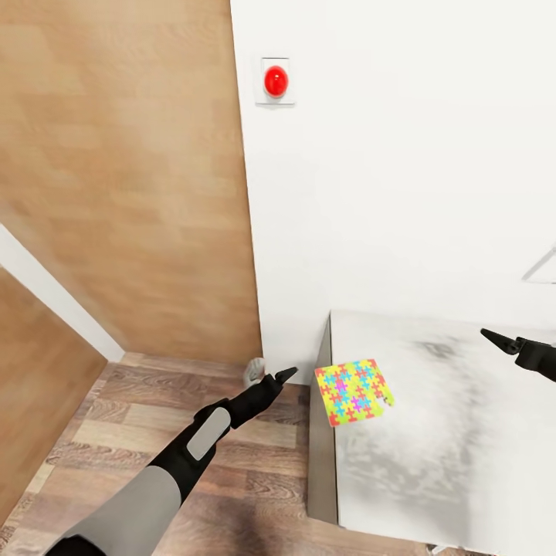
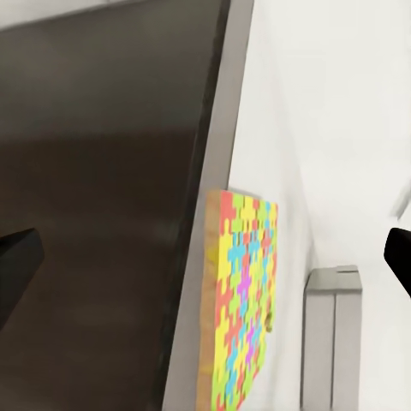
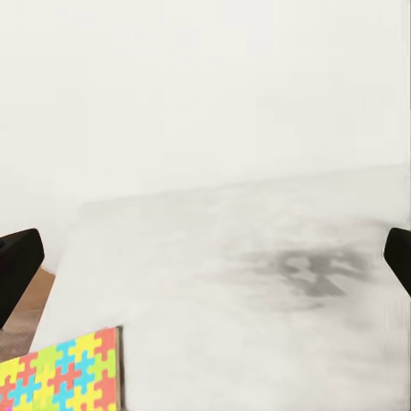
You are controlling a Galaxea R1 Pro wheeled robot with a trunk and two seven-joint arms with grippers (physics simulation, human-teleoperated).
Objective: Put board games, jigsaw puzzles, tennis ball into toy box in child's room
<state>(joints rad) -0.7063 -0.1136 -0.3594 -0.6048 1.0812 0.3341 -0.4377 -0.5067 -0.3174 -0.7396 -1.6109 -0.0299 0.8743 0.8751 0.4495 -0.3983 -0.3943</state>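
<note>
Fingers of the left gripper (image 1: 283, 376) spread empty, should approach the jigsaw puzzle (image 1: 354, 391) level, at the table's (image 1: 463, 432) nine o'clock edge.

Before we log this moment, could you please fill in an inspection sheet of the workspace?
Surface: light grey table, mottled, its corner in view.
Job's things: one jigsaw puzzle flat at the table's near-left edge, slightly overhanging.
Clutter: nothing seen.
Grippers: left gripper over the floor beside the table, apart from the puzzle; right gripper above the table; both open, empty.
Cables: nothing seen.
Surroundings: white wall, red button, wooden door, plank floor.
</note>
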